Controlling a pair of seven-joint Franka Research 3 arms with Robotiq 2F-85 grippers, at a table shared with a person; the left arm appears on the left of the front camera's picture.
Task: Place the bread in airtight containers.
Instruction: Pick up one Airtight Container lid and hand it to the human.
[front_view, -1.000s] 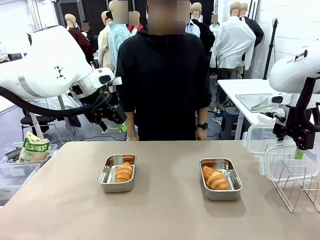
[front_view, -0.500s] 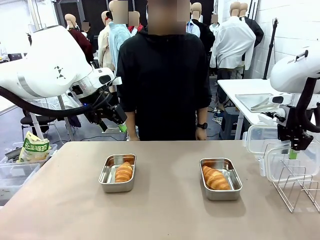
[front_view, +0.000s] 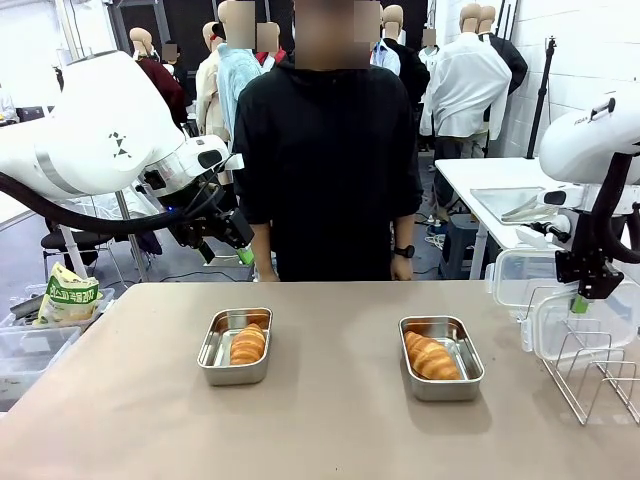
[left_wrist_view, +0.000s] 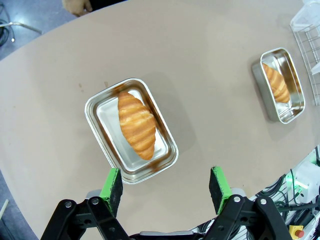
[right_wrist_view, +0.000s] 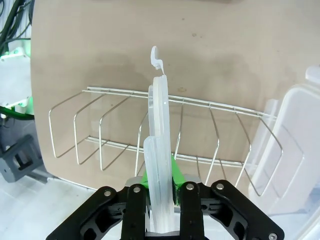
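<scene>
Polished reflective steel: left tin (front_view: 232, 377), right tin (front_view: 445, 390). Glossy ridged crust: left croissant (front_view: 247, 344), right croissant (front_view: 431, 356). Clear smooth plastic: lid (right_wrist_view: 159, 140). Bright metal wire: rack (right_wrist_view: 120, 93). Matt, smooth surface: table (front_view: 330, 430).

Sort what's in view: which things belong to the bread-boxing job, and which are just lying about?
Job: left croissant, right croissant, left tin, right tin, clear lid in right gripper, spare lid, wire rack.
Lying about: snack bag, steel tray, tongs.
</scene>
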